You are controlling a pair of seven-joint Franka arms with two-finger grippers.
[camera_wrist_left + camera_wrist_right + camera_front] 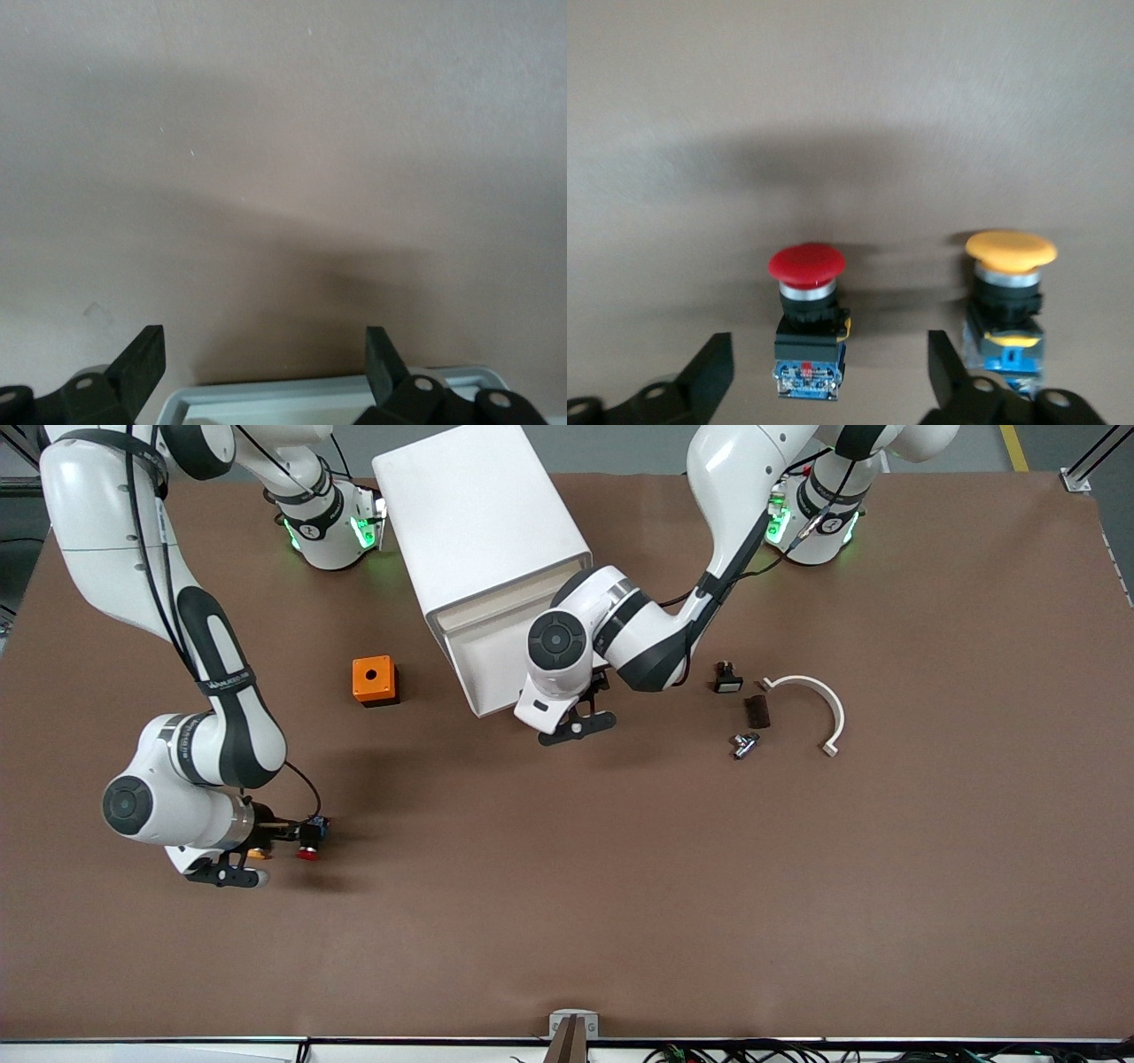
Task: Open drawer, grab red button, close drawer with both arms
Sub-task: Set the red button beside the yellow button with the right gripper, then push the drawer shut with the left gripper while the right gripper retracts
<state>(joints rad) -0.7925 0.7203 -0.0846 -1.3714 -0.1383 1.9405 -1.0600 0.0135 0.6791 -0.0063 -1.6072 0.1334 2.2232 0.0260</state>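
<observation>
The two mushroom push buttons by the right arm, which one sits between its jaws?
The red-capped button. It stands between the open jaws of the right gripper; the yellow-capped button stands beside it, outside one jaw.

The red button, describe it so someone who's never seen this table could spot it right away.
Start at the right arm's end of the table, where the right gripper sits low with its jaws open. Two small push buttons lie at it. The red button has a red mushroom cap on a black-and-blue body; its lookalike, the yellow button beside it, has an orange-yellow cap.
</observation>
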